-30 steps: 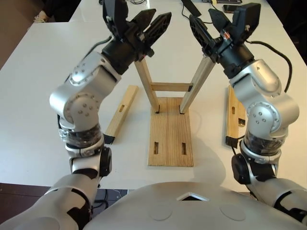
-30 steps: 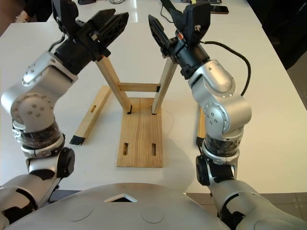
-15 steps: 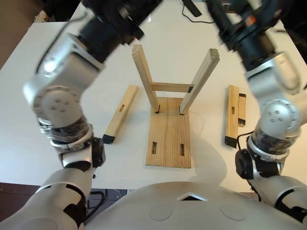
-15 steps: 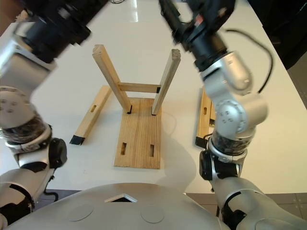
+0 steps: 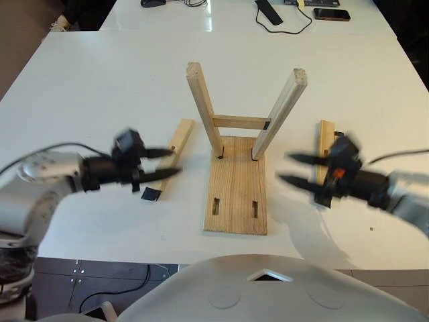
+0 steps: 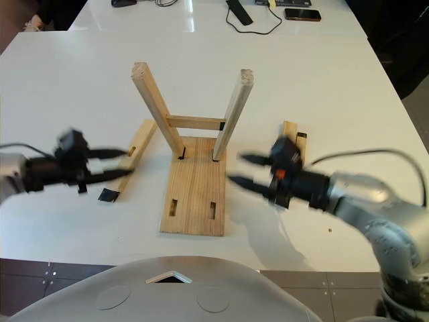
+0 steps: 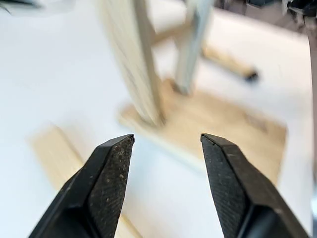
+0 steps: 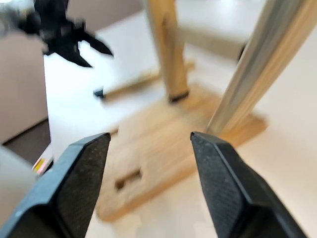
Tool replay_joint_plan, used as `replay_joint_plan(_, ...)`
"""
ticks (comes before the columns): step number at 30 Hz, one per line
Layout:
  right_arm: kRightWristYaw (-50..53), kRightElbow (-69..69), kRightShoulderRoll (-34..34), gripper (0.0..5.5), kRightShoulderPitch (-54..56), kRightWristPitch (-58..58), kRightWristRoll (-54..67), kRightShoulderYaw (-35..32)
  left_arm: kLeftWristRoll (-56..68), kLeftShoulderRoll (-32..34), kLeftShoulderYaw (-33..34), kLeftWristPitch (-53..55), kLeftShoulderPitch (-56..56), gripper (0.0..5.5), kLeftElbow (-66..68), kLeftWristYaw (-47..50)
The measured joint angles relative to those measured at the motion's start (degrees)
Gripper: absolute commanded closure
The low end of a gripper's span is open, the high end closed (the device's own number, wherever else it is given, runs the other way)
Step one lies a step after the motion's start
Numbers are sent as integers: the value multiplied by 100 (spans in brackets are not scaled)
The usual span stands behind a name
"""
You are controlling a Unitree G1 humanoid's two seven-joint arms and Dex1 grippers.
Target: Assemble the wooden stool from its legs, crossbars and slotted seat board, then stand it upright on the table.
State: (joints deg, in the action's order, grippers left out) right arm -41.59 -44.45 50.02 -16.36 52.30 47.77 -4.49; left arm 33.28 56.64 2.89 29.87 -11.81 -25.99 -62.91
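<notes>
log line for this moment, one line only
left hand open by loose leg | right hand open, right of seat board | two legs with crossbar upright in board | near slots empty

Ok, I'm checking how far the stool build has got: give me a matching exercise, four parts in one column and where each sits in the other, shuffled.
1. seat board
2. crossbar
3. single loose leg
4. pair of loose pieces

A. joining the two standing legs
B. flat on the table, robot's right of the board
C. flat in the middle, two slots empty
D. flat on the table, robot's left of the board

Pairs: 1-C, 2-A, 3-D, 4-B
</notes>
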Motion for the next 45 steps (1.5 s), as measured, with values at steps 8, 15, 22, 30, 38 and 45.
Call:
replay_joint_plan(8, 794, 1645, -1150, 251, 339, -1447, -2331, 1883, -1782, -1088, -1618, -926, 565, 300, 1081, 635)
replay_joint_plan(15, 1508, 2574, -2036, 251, 960, -1765, -2911, 1759, -2328, -2172, -1663, -993, 1453, 300, 2073, 1577)
replay_joint_plan(22, 1429, 2620, -2082, 251, 1019, -1805, -3019, 1654, -2496, -2311, -1615, -1222, 1729, 300, 2412, 1614)
replay_joint_plan(30, 971, 1420, -1616, 251, 872, -1550, -2261, 255, -2068, -2095, -1052, -1002, 1718, 300, 1786, 1289)
replay_joint_plan(38, 1586, 1192, -1479, 251, -168, -1089, -2199, -1801, -2014, -2067, -711, -805, 798, 300, 1090, 1714)
replay_joint_plan(45, 2504, 1375, -2310, 251, -436, -707, -2526, -1534, -2633, -2059, -905, -1216, 718, 300, 1386, 2009)
